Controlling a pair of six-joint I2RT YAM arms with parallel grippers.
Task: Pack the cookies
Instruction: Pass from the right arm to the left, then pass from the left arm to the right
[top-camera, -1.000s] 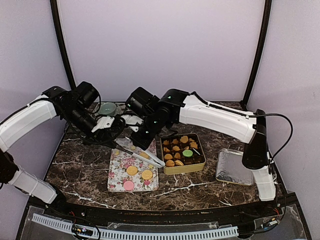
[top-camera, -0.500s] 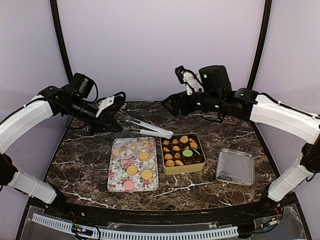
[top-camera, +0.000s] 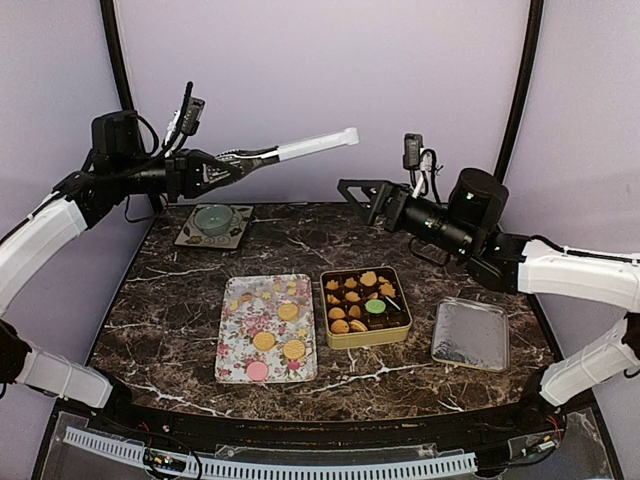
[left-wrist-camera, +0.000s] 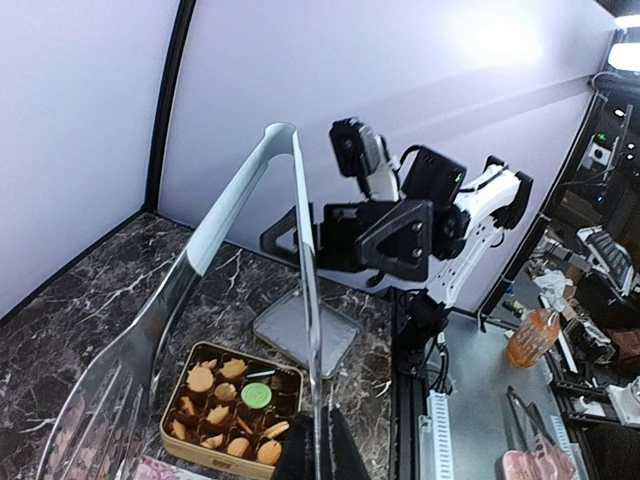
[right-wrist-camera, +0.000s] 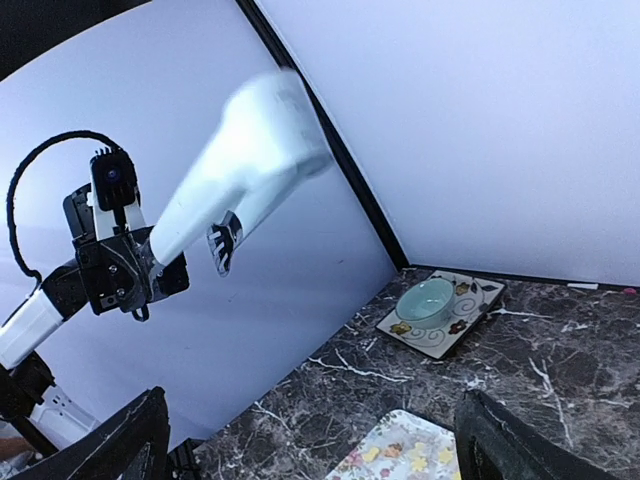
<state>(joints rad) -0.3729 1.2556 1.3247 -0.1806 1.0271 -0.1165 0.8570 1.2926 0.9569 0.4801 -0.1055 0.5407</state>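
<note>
Left hand (top-camera: 222, 166) is clamped on the white tongs (top-camera: 300, 147), which stick out high above the back of the counter (top-camera: 170, 320) with nothing on them. My read is that they're being brought up there to pass to the right hand, not mid-pick. Right hand (top-camera: 360, 198) hangs in the air behind the gold tin (top-camera: 365, 341), fingers spread wide and gripping nothing, so it looks set to take the tongs. Most cookies (top-camera: 369, 279) sit in the tin's paper cups; a few yellow ones and a pink one lie on the floral tray (top-camera: 236, 352) just left of it, probably what's left to pack.
</note>
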